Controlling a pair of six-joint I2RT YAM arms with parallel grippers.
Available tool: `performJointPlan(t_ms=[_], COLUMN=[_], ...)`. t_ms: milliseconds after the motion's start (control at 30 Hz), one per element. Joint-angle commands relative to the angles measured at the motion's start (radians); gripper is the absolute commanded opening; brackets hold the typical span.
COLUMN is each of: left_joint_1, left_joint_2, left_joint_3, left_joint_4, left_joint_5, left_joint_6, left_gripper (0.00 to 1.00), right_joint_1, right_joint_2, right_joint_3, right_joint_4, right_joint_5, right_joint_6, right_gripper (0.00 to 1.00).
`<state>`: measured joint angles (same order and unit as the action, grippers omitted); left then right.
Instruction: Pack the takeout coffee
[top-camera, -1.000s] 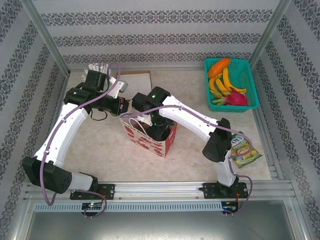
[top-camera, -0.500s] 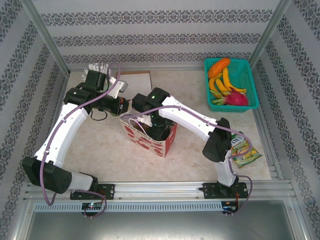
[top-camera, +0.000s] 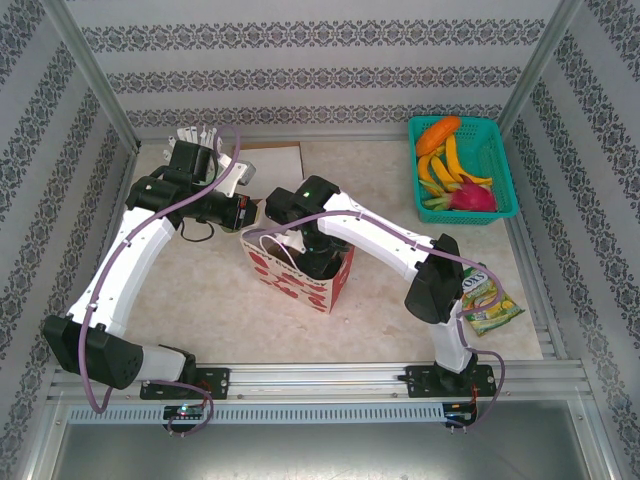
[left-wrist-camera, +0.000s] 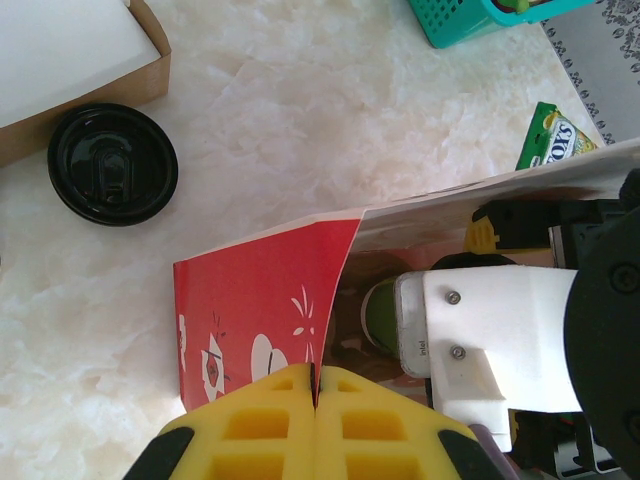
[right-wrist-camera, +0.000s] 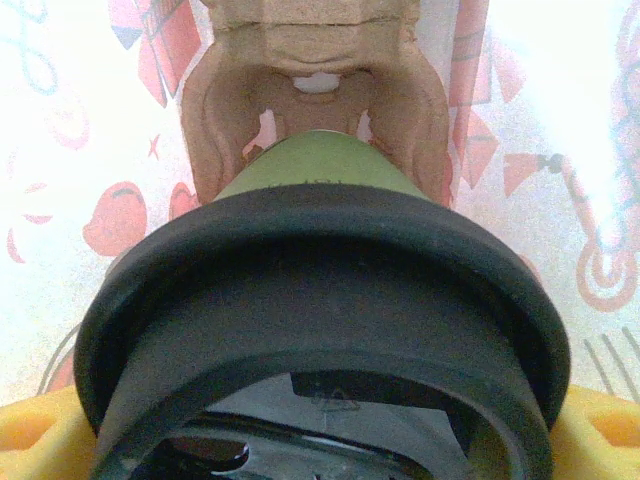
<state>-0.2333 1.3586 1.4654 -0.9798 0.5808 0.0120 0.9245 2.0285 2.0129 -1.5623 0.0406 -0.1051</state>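
Left gripper (left-wrist-camera: 315, 388): yellow fingers pressed together, pinching the top edge of the red-and-white paper bag (top-camera: 292, 284), which stands upright near the middle of the bench (top-camera: 200, 290) with its mouth open. Right gripper (right-wrist-camera: 320, 445) is down inside the bag; I see its yellow fingers (right-wrist-camera: 38, 442) against either side of the black lid, so it is clamped wide on the takeout coffee (right-wrist-camera: 318, 170). The cup is inside the bag, upright, green side facing a brown moulded-pulp cup carrier (right-wrist-camera: 310, 95) at the bag's bottom; I cannot tell whether the cup's base touches it. A loose black lid (left-wrist-camera: 112, 164) lies on the bench just beside a cardboard box (left-wrist-camera: 70, 60) near the far left corner. A teal basket (top-camera: 500, 185) of fruit sits in the far right corner; a snack packet (top-camera: 487, 300) lies by the right edge.
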Motion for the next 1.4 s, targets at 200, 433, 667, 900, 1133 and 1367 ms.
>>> performJointPlan(t_ms=[200, 433, 667, 900, 1133, 1367], left_joint_1=[0.015, 0.014, 0.015, 0.015, 0.015, 0.015], left_joint_2=[-0.035, -0.032, -0.034, -0.033, -0.033, -0.032], left_joint_3=[-0.023, -0.016, -0.019, -0.021, -0.017, -0.022], left_joint_4=[0.025, 0.013, 0.013, 0.016, 0.015, 0.018], left_joint_5=[0.025, 0.029, 0.010, 0.014, 0.015, 0.017], left_joint_6=[0.016, 0.011, 0.012, 0.008, 0.008, 0.008], left_gripper=[0.00, 0.00, 0.00, 0.00, 0.00, 0.00], right_joint_1=[-0.012, -0.012, -0.013, -0.015, -0.016, -0.016], right_joint_2=[0.001, -0.003, -0.022, -0.032, -0.042, -0.046], right_joint_3=[-0.006, -0.016, -0.037, -0.054, -0.062, -0.071], right_joint_4=[0.021, 0.033, 0.075, 0.099, 0.123, 0.134], right_joint_5=[-0.006, -0.004, 0.005, 0.010, 0.006, 0.006], right_joint_6=[-0.012, -0.010, -0.010, -0.011, -0.012, -0.013], right_gripper=[0.60, 0.60, 0.60, 0.60, 0.60, 0.60])
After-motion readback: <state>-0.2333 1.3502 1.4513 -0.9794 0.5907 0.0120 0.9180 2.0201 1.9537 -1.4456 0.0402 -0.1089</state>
